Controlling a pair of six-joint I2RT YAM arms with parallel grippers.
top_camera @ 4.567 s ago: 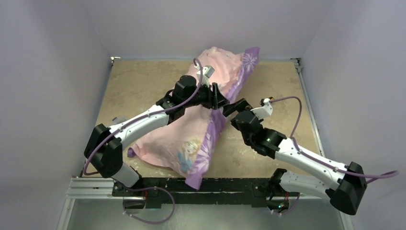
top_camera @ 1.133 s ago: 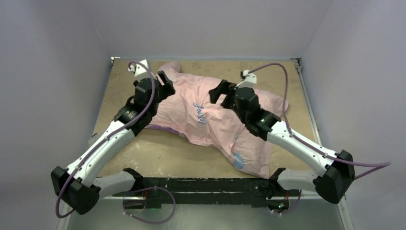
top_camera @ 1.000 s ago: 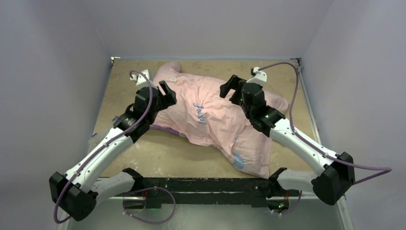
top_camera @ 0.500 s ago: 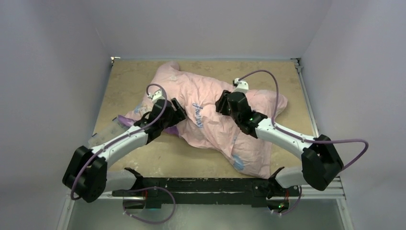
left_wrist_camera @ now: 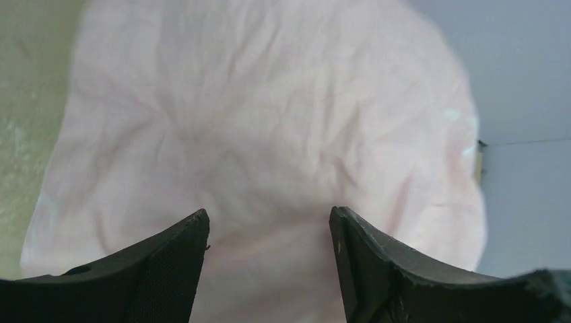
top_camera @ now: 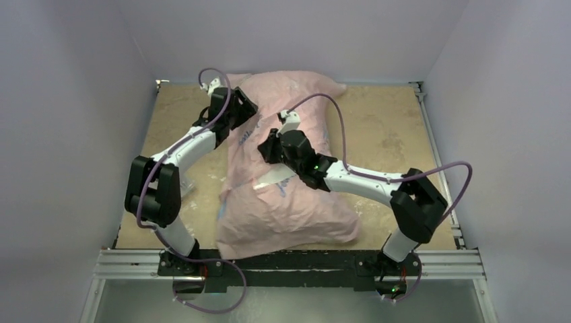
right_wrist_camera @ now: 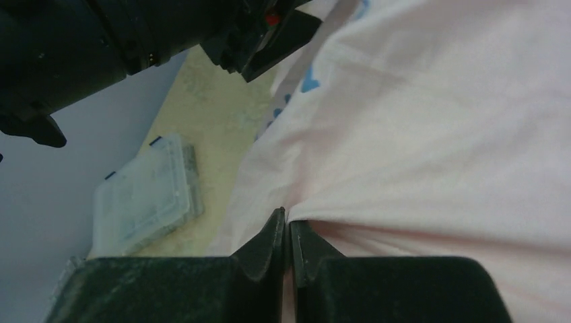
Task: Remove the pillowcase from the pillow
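The pillowcase [top_camera: 283, 208] shows its pale pink side with blue script and lies lengthwise from the back wall to the table's near edge. It bulges, and the white pillow shows through an opening in its middle. My left gripper [top_camera: 244, 109] is at the far left of the bundle. In the left wrist view that gripper [left_wrist_camera: 269, 219] is open, its fingertips apart over wrinkled pink fabric [left_wrist_camera: 269, 121]. My right gripper [top_camera: 267, 145] rests on the middle of the bundle. In the right wrist view it [right_wrist_camera: 288, 214] is shut, with a fold of the pillowcase [right_wrist_camera: 431, 134] pinched at its tips.
A clear plastic box [right_wrist_camera: 145, 202] lies on the tan table [top_camera: 390, 134] left of the bundle. The left arm [right_wrist_camera: 101, 40] is close beside the right gripper. Grey walls enclose the table on three sides.
The bundle has turned from lying across the table to lying lengthwise. My right gripper moved left and closed on the fabric. My left arm swung to the far end.
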